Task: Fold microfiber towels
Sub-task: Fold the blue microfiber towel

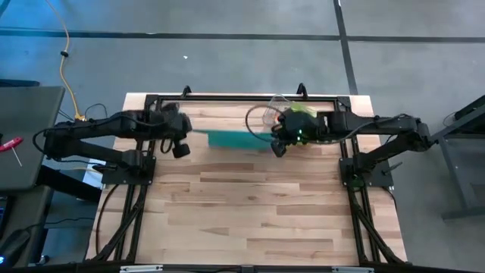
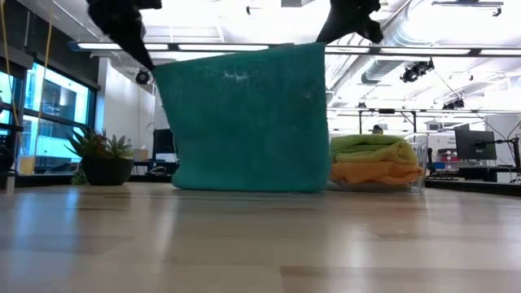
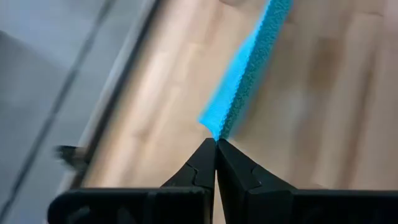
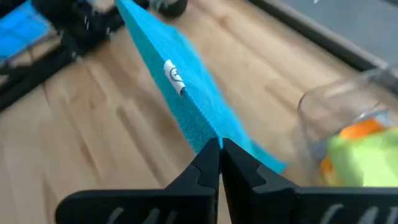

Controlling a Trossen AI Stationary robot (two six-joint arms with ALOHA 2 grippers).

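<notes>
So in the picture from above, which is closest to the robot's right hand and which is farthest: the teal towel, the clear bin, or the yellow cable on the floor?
1. Teal towel: pinched in the right hand, hanging between both hands.
2. Clear bin: right beside that hand, toward the table's far edge, with towels inside.
3. Yellow cable: off the table, on the floor past the left arm.

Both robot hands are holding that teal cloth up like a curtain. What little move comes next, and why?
Probably lowering it flat onto the table: the left hand and right hand each pinch a top corner of the teal towel, whose bottom edge just reaches the wood.
</notes>
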